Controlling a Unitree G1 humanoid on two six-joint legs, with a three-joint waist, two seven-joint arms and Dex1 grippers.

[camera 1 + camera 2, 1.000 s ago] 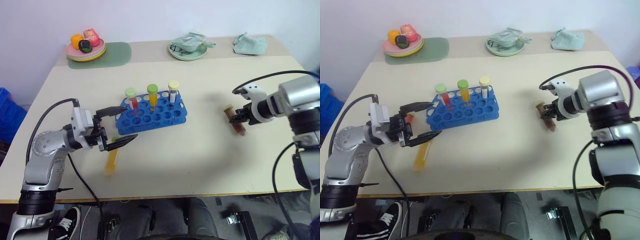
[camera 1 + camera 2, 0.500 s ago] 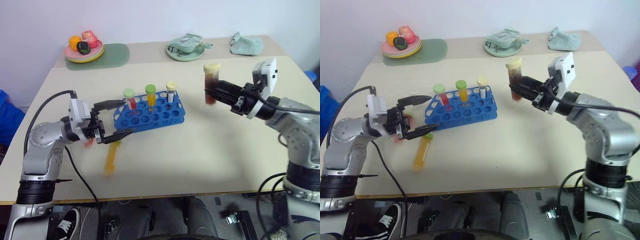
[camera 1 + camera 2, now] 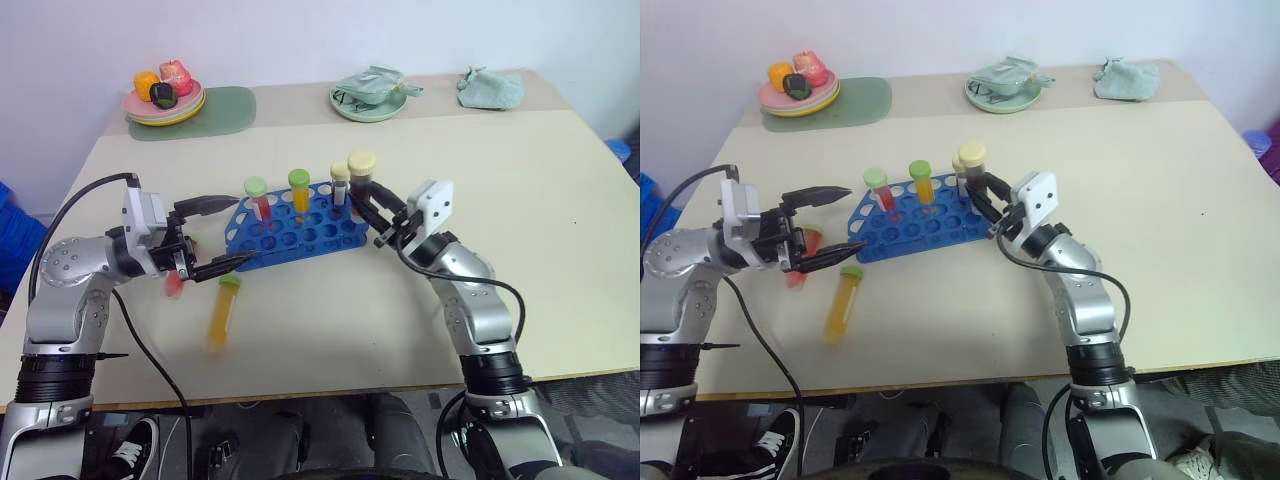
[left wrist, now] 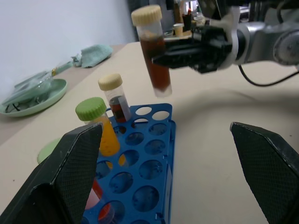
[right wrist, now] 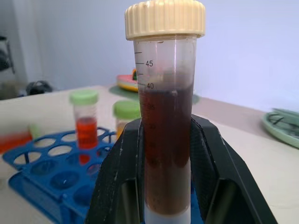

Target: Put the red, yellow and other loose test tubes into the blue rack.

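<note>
The blue rack [image 3: 300,223] is the landmark, standing mid-table with three capped tubes upright in its far row: a red tube with a green cap [image 3: 260,197], a yellow one with a green cap [image 3: 300,190], and a cream-capped one [image 3: 341,183].

The big change is on the right arm. A second ago it was well to the right of the rack, low over the table; now the right gripper [image 3: 988,205] has swung across to the rack's right end, clenched on a dark brown tube with a cream cap [image 3: 360,177], held upright just above the end holes. That suggests one more loose tube is about to be seated (it only needs lowering into a free hole).

The left gripper [image 3: 216,237], jaws spread wide and holding nothing, has barely shifted and hovers just left of the rack.

A yellow loose tube [image 3: 223,309] lies flat in front of the rack's left end, and a red loose tube [image 3: 800,268] lies beside the left gripper, both not yet racked.
</note>
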